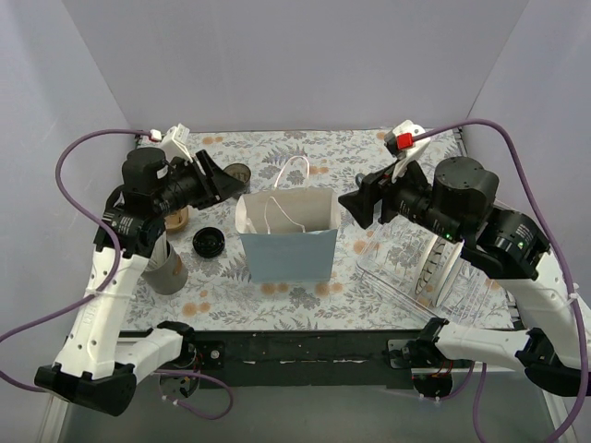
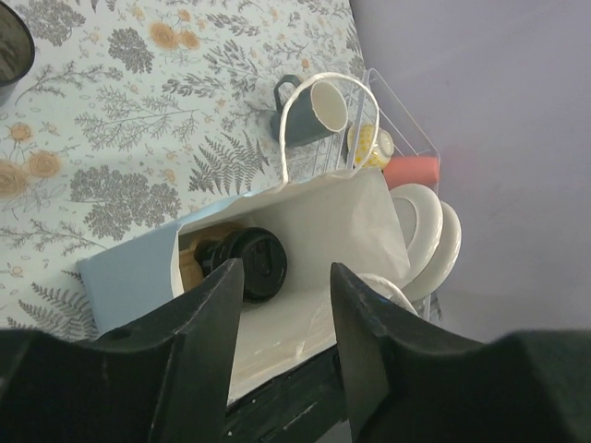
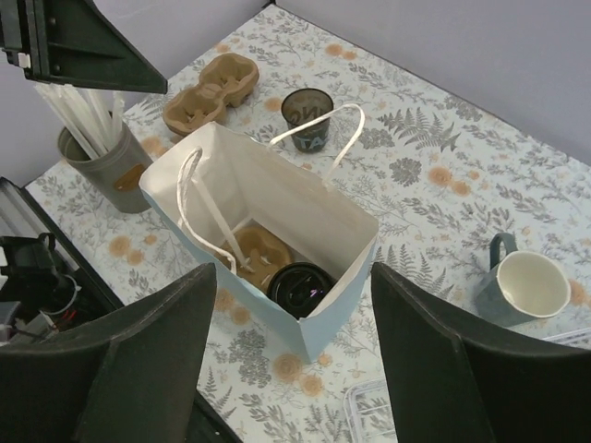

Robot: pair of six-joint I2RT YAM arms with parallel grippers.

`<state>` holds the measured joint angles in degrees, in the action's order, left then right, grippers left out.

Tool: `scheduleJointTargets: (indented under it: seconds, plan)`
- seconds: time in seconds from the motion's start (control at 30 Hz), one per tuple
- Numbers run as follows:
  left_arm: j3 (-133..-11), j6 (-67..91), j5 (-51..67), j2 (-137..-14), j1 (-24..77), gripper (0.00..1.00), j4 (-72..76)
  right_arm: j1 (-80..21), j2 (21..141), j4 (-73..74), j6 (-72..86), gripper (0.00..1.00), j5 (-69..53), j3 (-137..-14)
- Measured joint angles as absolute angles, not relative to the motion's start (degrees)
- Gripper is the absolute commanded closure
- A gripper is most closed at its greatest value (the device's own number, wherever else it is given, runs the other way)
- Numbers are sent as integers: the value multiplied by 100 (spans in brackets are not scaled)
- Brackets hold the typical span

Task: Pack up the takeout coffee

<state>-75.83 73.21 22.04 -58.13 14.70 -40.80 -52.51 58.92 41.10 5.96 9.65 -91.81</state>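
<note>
Inside the light-blue bag (image 3: 286, 203) — the takeout coffee (image 3: 300, 286), upright.

Top view looks down from behind, farther off; both wrist views peer closely into the bag (image 3: 295, 198) (mid-frame).

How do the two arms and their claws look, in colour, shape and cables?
The left arm and right arm have white links, black round joints and black bases. A purple cable loops along each. The left claw and right claw have two broad black fingers. A red part sits at the right wrist.
</note>
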Motion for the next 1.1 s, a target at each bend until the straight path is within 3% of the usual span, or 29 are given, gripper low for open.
scheduleJointTargets:
  seconds: [0.17,0.2,0.23,0.27,0.43,1.1]
  plan:
    - [-8038,7087,2220,-6104,1470,24,-4176,-5251,5975,4338,1050,23,1039,-9251]
    - [-8152,7043,2237,-6149,1470,2,-4174,-5251,6027,4427,1135,23,1076,-9319]
    - [-8239,7019,2268,-6173,1470,2,-4160,-5251,6104,4563,1227,23,1118,-9439]
    - [-8326,6976,2318,-6184,1470,2,-4125,-5251,6208,4709,1326,2,1166,-9620]
    - [-8523,6984,2593,-6069,1470,2,-3824,-5251,6482,4895,1782,1,1184,-10180]
    - [-7533,7161,3240,-4622,1470,2,-2869,-5251,6217,4772,2921,1,978,-9730]
